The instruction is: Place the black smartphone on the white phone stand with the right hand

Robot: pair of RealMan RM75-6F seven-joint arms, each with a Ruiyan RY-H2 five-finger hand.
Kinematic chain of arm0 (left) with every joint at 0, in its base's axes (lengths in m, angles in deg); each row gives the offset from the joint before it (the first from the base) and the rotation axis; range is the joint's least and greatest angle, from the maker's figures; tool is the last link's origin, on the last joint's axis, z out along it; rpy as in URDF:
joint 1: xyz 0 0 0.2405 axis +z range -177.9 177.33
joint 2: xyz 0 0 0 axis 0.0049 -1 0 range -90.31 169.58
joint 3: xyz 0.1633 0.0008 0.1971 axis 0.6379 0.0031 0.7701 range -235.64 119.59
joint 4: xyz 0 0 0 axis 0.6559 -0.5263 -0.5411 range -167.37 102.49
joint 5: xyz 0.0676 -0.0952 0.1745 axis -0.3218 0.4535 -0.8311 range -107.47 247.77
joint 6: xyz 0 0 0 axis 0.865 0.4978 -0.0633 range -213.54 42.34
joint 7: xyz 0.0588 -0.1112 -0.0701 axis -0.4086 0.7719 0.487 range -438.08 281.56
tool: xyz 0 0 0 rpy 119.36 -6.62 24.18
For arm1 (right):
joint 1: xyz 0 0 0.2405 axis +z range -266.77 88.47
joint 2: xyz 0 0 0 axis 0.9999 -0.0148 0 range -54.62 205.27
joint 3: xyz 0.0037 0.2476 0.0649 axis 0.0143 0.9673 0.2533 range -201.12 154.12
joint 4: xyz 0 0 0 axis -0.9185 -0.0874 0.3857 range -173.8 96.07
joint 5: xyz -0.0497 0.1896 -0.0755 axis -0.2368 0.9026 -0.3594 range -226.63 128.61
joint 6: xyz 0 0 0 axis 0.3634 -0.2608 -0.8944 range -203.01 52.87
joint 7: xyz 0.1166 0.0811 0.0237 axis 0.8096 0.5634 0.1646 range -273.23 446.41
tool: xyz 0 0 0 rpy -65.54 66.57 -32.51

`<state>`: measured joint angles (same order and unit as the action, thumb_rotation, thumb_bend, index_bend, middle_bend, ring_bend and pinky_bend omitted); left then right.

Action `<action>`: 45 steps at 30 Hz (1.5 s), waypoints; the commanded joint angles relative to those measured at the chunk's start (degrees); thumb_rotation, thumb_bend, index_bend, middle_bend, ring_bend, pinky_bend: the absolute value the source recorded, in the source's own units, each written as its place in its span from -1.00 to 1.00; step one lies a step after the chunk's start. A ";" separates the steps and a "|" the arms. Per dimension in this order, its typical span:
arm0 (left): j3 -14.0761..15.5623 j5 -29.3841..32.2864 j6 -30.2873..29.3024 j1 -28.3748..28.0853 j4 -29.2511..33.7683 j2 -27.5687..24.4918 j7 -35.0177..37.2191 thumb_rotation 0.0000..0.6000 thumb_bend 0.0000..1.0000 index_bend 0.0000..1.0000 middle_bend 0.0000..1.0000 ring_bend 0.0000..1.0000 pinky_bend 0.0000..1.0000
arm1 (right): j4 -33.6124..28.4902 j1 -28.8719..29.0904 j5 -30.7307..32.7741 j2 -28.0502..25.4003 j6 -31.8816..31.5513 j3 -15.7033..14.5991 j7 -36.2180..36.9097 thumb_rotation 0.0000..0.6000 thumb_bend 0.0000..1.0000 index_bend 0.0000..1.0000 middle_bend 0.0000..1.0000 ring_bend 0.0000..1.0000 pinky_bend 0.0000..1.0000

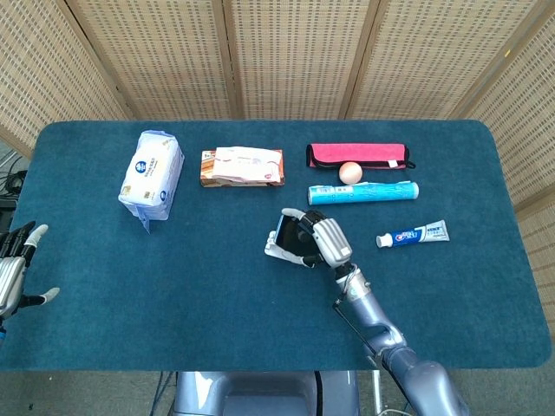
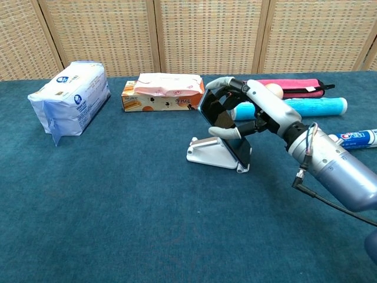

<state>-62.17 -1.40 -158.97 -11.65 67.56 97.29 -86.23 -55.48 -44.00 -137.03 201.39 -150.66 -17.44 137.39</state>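
A blue-carpeted table (image 1: 217, 286) seen from above and from chest height. Near its middle, the robot's right hand (image 2: 250, 115) wraps its fingers over the top edge of a black smartphone (image 2: 221, 127), thumb at the near side edge. The phone stands tilted back, its lower edge sitting in the lip of a white phone stand (image 2: 215, 152); whether it is fully seated against the stand's back support cannot be told, because the hand covers that part.

The step in hand appears to be the seating of the phone on the stand, close to the end of the task. The next move likely calls for a gentle release: opening the fingers without dragging the phone forward or tipping the light stand, then lifting the hand clear.

The left hand (image 1: 16, 273) hovers at the table's left edge, fingers spread, holding nothing.

Along the back lie a white tissue pack (image 1: 152, 176), a wipes packet (image 1: 242, 166), a pink pouch (image 1: 357, 154), a small ball (image 1: 349, 172), a blue tube (image 1: 364, 192) and toothpaste (image 1: 413, 234).
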 commanded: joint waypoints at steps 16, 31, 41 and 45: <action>0.40 -1.46 -0.26 0.29 0.21 -0.63 1.32 1.00 -1.00 -1.00 -1.00 -1.00 -1.00 | -8.29 -1.45 -3.75 -9.87 -4.88 -3.20 2.29 1.00 -1.00 -1.00 -1.00 -0.99 -0.78; 1.36 -6.41 -5.30 2.96 -0.39 -1.44 5.02 1.00 -1.00 -1.00 -1.00 -1.00 -1.00 | -43.90 -12.76 -5.18 -44.94 -7.19 -11.28 -23.65 1.00 -1.00 -1.00 -1.00 -1.00 -0.88; 2.50 -11.72 -10.55 5.28 -1.25 -0.40 5.79 1.00 -1.00 -1.00 -1.00 -1.00 -1.00 | -70.24 -26.47 10.62 -58.54 -10.20 -10.18 -47.75 1.00 -1.00 -1.00 -1.00 -1.00 -1.00; 2.77 -12.92 -11.60 5.79 -1.54 -0.05 5.43 1.00 -1.00 -1.00 -1.00 -1.00 -1.00 | -72.67 -28.91 11.75 -59.21 -11.26 -9.32 -50.23 1.00 -1.00 -1.00 -1.00 -1.00 -1.00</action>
<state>-59.49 -14.13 -170.43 -5.98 66.08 97.15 -80.69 -126.60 -71.18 -126.44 143.23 -160.92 -27.29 88.60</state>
